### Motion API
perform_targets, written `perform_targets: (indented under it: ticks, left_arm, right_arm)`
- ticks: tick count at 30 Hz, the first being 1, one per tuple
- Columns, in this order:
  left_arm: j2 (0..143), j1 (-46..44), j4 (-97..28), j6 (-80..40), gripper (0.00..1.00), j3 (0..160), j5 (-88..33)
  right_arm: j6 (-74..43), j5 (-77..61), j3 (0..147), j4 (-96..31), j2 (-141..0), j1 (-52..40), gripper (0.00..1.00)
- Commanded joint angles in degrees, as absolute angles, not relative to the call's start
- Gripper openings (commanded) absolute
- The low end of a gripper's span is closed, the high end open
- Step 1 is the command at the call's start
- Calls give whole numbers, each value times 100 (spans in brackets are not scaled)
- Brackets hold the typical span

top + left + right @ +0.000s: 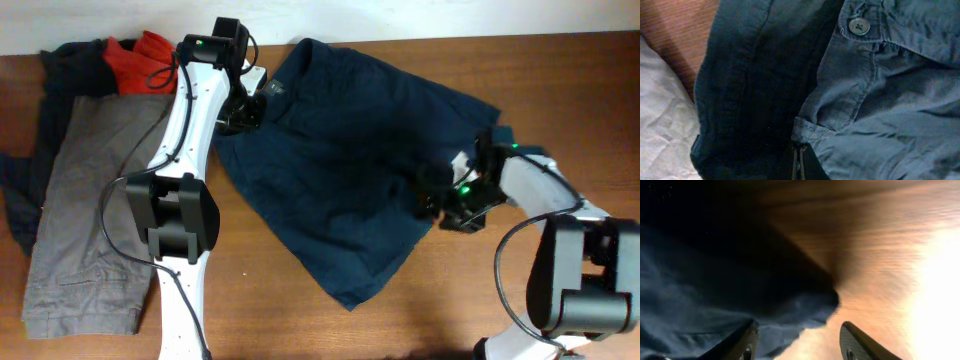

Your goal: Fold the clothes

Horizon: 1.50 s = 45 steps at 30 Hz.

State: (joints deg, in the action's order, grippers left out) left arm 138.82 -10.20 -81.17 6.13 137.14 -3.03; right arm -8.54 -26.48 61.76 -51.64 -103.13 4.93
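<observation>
1. From overhead we are seeing the navy shorts (350,170) lying spread and rumpled across the middle of the wooden tabletop (420,315), waistband toward the left end.
2. At the tabletop's left end, grey trousers (85,210) are lying flat, with a red garment (140,58) bunched at their far end. The left wrist view is showing part of the trousers.
3. The left end effector (243,113) is sitting raised over the far-left corner of the shorts. Overhead is not resolving its jaws.
4. The left wrist view is giving detail that overhead is missing: a button (859,25) on the waistband, a fly flap folding over, and the shut fingers at the lower edge. The grey trousers are lying just beside the dark cloth. The fingers are showing here, so we can tell that the left jaws are standing shut.
5. The right end effector (437,196) is moving at the right-hand edge of the shorts.
6. The right wrist view is settling what overhead is leaving unclear: the right end effector's fingers (740,342) are standing spread apart, low over the wood. A hem corner of the shorts is lying by the left finger, ungripped.
</observation>
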Motion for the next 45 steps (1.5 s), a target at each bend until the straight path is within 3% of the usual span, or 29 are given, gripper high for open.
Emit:
perform_targets:
  ticks: [1, 3, 4, 8, 12, 18, 22, 25, 30, 34, 35, 37, 38, 45]
  left_arm:
    - [13869, -1011, -8099, 519, 1, 13815, -272]
    - [13869, -1011, -8101, 519, 1, 13815, -272]
    - [13869, -1009, -8099, 519, 1, 13815, -270]
    - [13869, -1004, -8073, 521, 1, 13817, -246]
    - [13865, -967, -8084, 510, 1, 13817, -119]
    - [13865, -744, -8471, 298, 1, 13817, -130]
    - [13865, -790, -8617, 301, 21, 13815, -311]
    - [13867, -888, -8595, 301, 29, 13815, -738]
    - [13880, -1144, -8595, 298, 36, 13804, -969]
    - [13880, -1337, -8409, 303, 38, 13808, -961]
    - [13878, -1334, -8350, 301, 38, 13830, -965]
    - [13876, -1308, -8355, 301, 37, 13996, -965]
    - [13874, -1267, -8418, 301, 38, 14156, -965]
    - [13858, -836, -9673, 475, 58, 16586, -751]
  right_arm:
    - [-733, -2764, 5798, -4606, -10269, 222, 57]
    - [-731, -2762, 5695, -4392, -10269, 141, 55]
    - [-733, -2731, 5614, -4224, -10269, 78, 49]
    - [-893, -2224, 5505, -4025, -10269, -3, 4]
    - [-1278, -1500, 5502, -4023, -10269, 154, 4]
    - [-1275, -1496, 5697, -4021, -10267, 1332, 4]
    - [-1280, -1605, 5929, -4023, -10267, 1881, 4]
    - [-1297, -1605, 6139, -4018, -10267, 2126, 4]
    - [-1229, -1627, 6700, -4086, -10267, 2270, 4]
    - [-1092, -1625, 7603, -4884, -10269, 2268, 4]
    - [-1013, -1627, 7889, -5207, -10267, 2268, 11]
    - [-840, -1627, 8392, -5826, -10267, 2265, 45]
    - [-749, -1625, 8698, -6198, -10261, 2250, 50]
    - [-642, -1966, 9806, -7677, -9515, 1984, 59]
